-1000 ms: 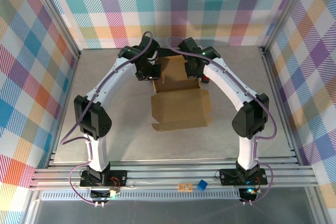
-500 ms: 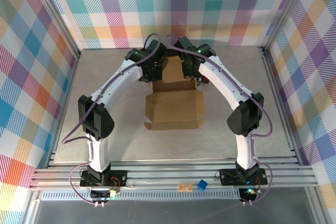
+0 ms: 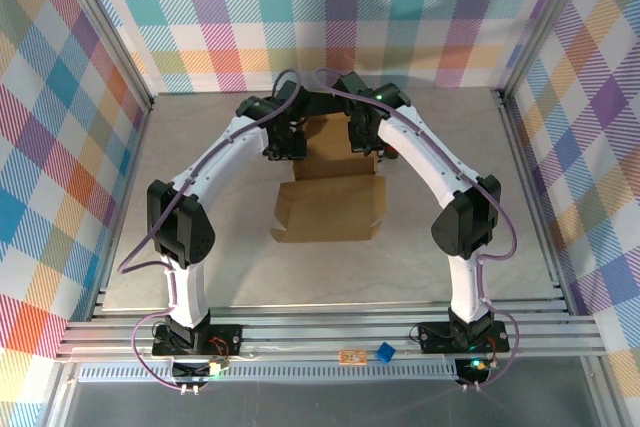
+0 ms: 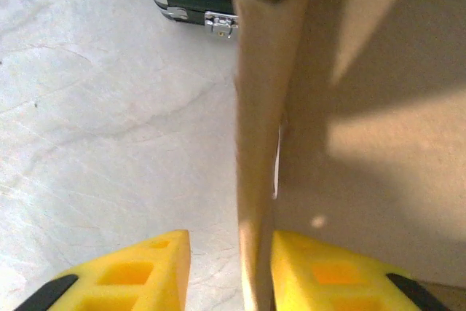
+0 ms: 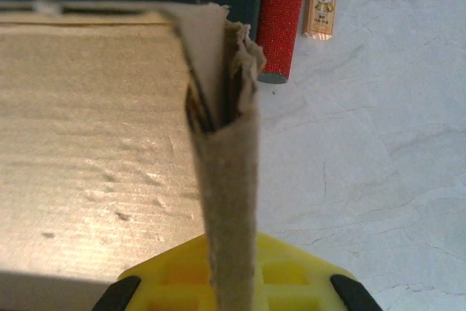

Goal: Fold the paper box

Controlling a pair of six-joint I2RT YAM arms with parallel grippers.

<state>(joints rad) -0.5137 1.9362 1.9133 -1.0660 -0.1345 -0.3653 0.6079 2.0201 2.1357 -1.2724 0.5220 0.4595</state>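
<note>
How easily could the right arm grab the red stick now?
Probably not yet: the right gripper is shut on the box wall. The red stick lies close by on the table, so letting go should clear the way.

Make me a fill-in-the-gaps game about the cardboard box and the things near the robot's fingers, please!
1. The paper box lying on the table is the colour ____.
2. The cylinder next to the small wooden block is ____.
3. The left fingers and the right fingers are both the colour ____.
4. A wall of the box stands between the left fingers, which are ____, not shut.

Missing words: brown, red, yellow, open.
</note>
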